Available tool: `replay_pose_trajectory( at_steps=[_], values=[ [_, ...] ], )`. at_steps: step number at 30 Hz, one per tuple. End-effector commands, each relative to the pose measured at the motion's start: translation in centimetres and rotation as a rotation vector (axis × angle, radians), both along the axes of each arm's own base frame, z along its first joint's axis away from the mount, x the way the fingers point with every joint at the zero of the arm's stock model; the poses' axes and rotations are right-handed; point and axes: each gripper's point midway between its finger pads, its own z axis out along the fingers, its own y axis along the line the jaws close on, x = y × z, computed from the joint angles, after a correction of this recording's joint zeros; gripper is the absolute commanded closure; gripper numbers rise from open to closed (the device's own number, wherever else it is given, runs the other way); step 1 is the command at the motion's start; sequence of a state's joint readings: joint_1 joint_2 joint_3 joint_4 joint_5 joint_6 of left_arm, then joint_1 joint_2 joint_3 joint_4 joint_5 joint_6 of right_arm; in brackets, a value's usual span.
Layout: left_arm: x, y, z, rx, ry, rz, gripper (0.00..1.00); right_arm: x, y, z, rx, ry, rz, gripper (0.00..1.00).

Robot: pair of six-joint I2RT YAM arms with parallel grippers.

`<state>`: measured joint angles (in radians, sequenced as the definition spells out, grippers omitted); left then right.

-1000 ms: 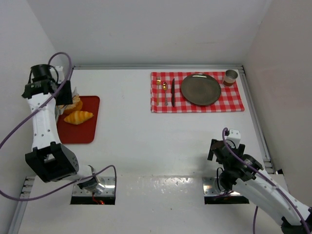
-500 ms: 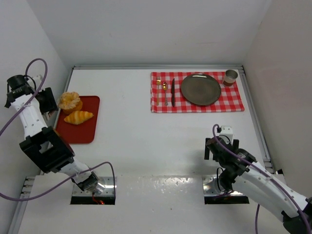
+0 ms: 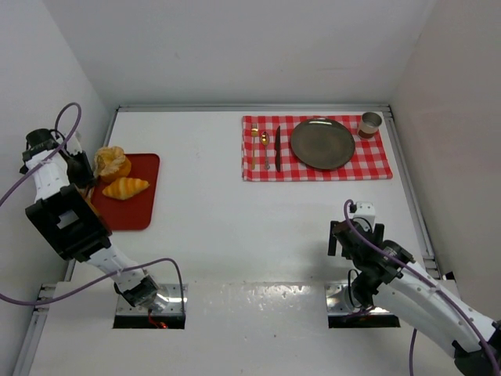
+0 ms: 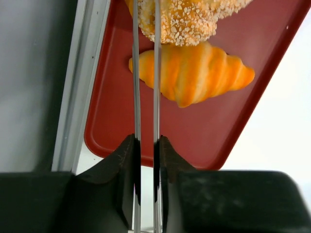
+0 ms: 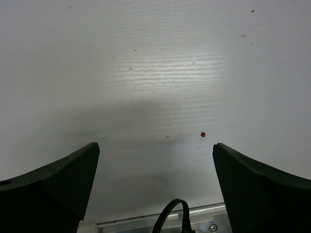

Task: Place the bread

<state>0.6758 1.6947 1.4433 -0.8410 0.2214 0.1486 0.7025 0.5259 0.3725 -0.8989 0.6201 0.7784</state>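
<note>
The round bun [image 3: 112,162] with a seeded top sits at the far left corner of the red tray [image 3: 129,215]. The croissant [image 3: 125,188] lies on the tray just in front of it. My left gripper [image 3: 81,168] is at the tray's left edge by the wall. In the left wrist view my left gripper [image 4: 146,141] is shut on two thin metal tong blades [image 4: 156,73] that reach over the croissant [image 4: 194,73] to the bun [image 4: 184,19]. I cannot tell whether the blades pinch the bun. My right gripper [image 3: 352,235] is open and empty over bare table [image 5: 155,160].
A red checked cloth [image 3: 376,166] at the back right holds a dark plate [image 3: 322,143], a knife [image 3: 277,149], small cutlery [image 3: 264,149] and a cup [image 3: 370,124]. White walls stand close on the left, back and right. A metal rail [image 4: 77,97] runs beside the tray.
My left arm has come down at the tray's left edge. The bun now shows uncovered at the tray's far left corner. My right gripper has shifted slightly left.
</note>
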Motion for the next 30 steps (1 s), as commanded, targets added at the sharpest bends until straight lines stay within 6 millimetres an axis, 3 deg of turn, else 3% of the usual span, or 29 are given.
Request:
replay_pose_trajectory(
  at_steps=[1,3,6,8,12,15,16,17,19,21,22,23,24,25,26,28,29,30],
  values=[
    [0.8,0.6,0.9,0.024,-0.045,0.002,0.81,0.5,0.2,1.1,0.018,-0.034,-0.007,0.01],
    [0.8,0.4,1.8,0.035,-0.07,-0.003,0.81,0.6,0.1,1.2,0.018,-0.041,-0.017,0.01],
    [1.4,0.6,5.2,0.077,-0.142,-0.011,0.86,0.8,0.1,1.4,0.016,-0.052,-0.019,0.01],
    [2.4,-0.2,9.2,0.123,-0.236,-0.047,0.87,1.0,0.1,1.6,0.012,-0.062,-0.018,0.01],
    [4.1,-2.5,15.7,0.202,-0.379,-0.111,0.92,1.1,0.4,1.3,-0.001,-0.046,0.011,0.01],
    [6.3,-6.7,20.0,0.209,-0.484,-0.207,0.96,0.9,0.7,0.6,-0.006,-0.004,0.027,0.01],
    [7.5,-10.4,20.8,0.194,-0.507,-0.299,0.98,0.9,0.7,0.6,-0.012,0.0,0.031,0.01],
    [8.5,-12.8,22.4,0.189,-0.545,-0.365,0.98,1.0,0.9,0.5,-0.008,0.005,0.03,0.01],
    [10.3,-17.4,21.7,0.157,-0.511,-0.487,0.98,1.3,1.2,0.4,-0.009,-0.001,0.043,0.01],
    [12.6,-27.0,21.0,0.102,-0.492,-0.713,0.98,1.5,1.4,0.3,-0.01,-0.003,0.051,0.01],
    [12.7,-27.0,23.0,0.119,-0.542,-0.712,0.98,1.6,1.4,0.3,-0.011,-0.007,0.053,0.01],
    [14.1,-31.7,20.5,0.067,-0.492,-0.802,0.99,1.6,1.4,0.2,-0.014,-0.001,0.053,0.01],
    [14.8,-34.2,21.6,0.064,-0.532,-0.849,1.0,1.6,1.4,0.1,-0.017,0.002,0.054,0.01],
    [15.3,-36.5,21.1,0.059,-0.53,-0.89,1.0,1.6,1.4,0.1,-0.02,0.004,0.055,0.01],
    [15.8,-41.2,18.6,0.038,-0.496,-0.972,1.0,1.5,1.2,-0.1,-0.026,0.009,0.053,0.01],
    [16.2,-45.6,17.7,0.021,-0.518,-1.046,1.0,1.0,0.9,-0.3,-0.034,0.026,0.044,0.01],
    [16.5,-49.3,16.9,0.009,-0.554,-1.087,1.0,0.9,0.8,-0.4,-0.028,0.026,0.034,0.01],
    [16.7,-50.9,16.2,-0.006,-0.564,-1.102,1.0,0.6,0.7,-0.5,-0.029,0.035,0.034,0.01]
  ],
)
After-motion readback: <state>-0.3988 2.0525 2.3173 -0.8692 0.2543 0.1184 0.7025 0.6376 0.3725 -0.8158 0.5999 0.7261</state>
